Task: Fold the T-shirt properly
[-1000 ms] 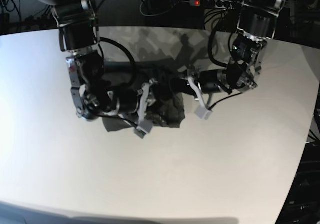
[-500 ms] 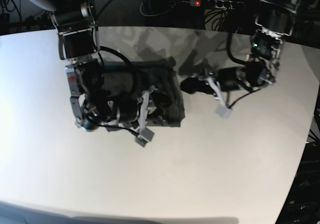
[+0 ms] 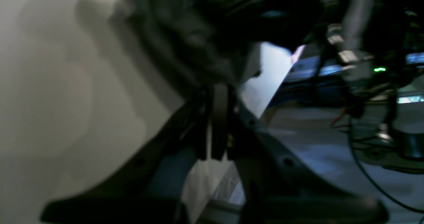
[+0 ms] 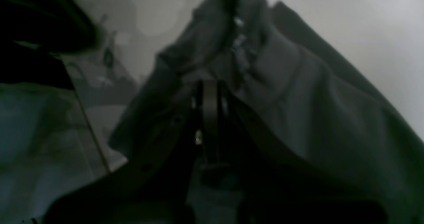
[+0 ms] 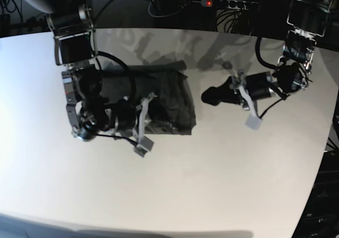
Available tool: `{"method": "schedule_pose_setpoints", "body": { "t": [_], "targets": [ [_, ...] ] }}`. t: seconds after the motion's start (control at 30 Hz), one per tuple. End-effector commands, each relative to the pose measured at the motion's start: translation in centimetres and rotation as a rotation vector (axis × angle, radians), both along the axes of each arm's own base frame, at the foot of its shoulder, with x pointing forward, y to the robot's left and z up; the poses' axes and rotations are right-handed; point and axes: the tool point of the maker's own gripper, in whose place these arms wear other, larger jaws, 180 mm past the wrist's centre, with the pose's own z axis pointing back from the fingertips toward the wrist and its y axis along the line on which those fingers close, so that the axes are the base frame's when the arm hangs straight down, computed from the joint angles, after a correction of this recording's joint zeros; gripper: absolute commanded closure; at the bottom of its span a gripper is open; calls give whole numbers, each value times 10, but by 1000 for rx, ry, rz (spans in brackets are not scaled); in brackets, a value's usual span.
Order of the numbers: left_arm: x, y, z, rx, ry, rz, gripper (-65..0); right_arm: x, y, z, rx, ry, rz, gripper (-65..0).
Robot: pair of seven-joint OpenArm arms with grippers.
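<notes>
The dark grey T-shirt [image 5: 168, 104] lies as a folded, wrinkled rectangle on the white table [image 5: 185, 185]. My right gripper [image 5: 153, 111] reaches over its left part, dark against the cloth. In the right wrist view the right gripper [image 4: 210, 84] is shut, low over the T-shirt [image 4: 314, 111]; no pinched fold shows. My left gripper [image 5: 207, 96] hangs to the right of the shirt, apart from it. The left wrist view shows the left gripper [image 3: 219, 94] shut and empty, with the blurred T-shirt [image 3: 185, 35] ahead of it.
A power strip [image 5: 228, 3] with a red light and cables lie behind the table's far edge. The table's right edge [image 5: 329, 137] curves close to the left arm. Dark clutter lies beyond it.
My left gripper has drawn back to the right, away from the shirt. My right gripper has gone from open to shut and slid a little to the left. The shirt has stayed in place.
</notes>
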Motion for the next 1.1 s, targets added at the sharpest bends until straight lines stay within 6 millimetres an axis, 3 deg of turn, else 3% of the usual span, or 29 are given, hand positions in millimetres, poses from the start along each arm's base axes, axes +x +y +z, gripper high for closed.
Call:
{"method": "schedule_pose_setpoints", "body": {
  "t": [0.0,0.2,0.57,0.93,1.07],
  "targets": [
    [9,3,16,-28,-40,12,-22,15,4,19,36,-57,-2,-3],
    [5,0,17,-29,-27,-25,-22,15,-14,14,-4,-54,-13,-3],
    [19,-23,52,-73,-133,-72,-22,11,-30,5,-39,-39,-22,-3],
    [23,-82,66,-237,-80,-55,-22,6,-35,0,-48,-26,-25,-3],
    [23,-87,62,-255,-56,-47,-22,5,-36,-1,-49,-26,-27,-3]
  ]
}}
